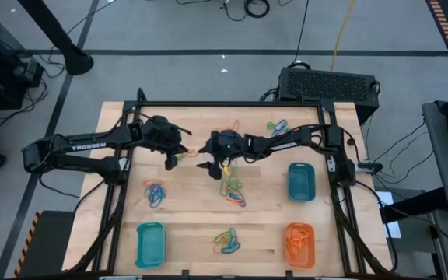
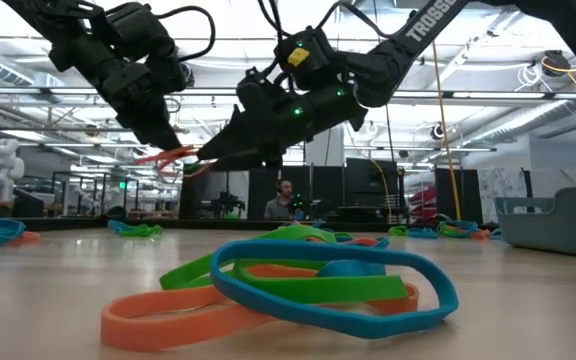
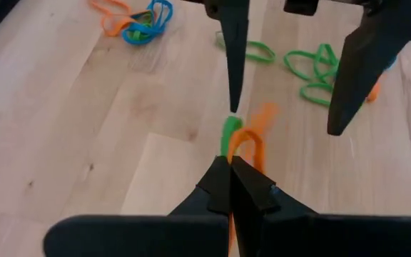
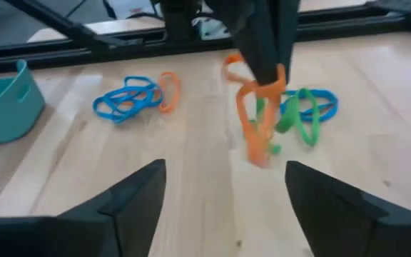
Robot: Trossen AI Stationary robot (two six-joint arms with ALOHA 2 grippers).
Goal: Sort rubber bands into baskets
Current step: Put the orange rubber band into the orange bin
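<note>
My left gripper is shut on an orange rubber band that hangs above the table, with a green band tangled in it. Facing it just to the right, my right gripper stands wide open, its fingers on either side of the dangling orange band without touching it. Loose rubber bands lie in piles at the left, the middle, the front and the back. The baskets are a teal one at front left, a teal one at right and an orange one at front right.
A black metal frame runs around the wooden table. The orange basket holds several orange bands. In the low view a heap of blue, green and orange bands lies close to the camera. A person sits far behind the table.
</note>
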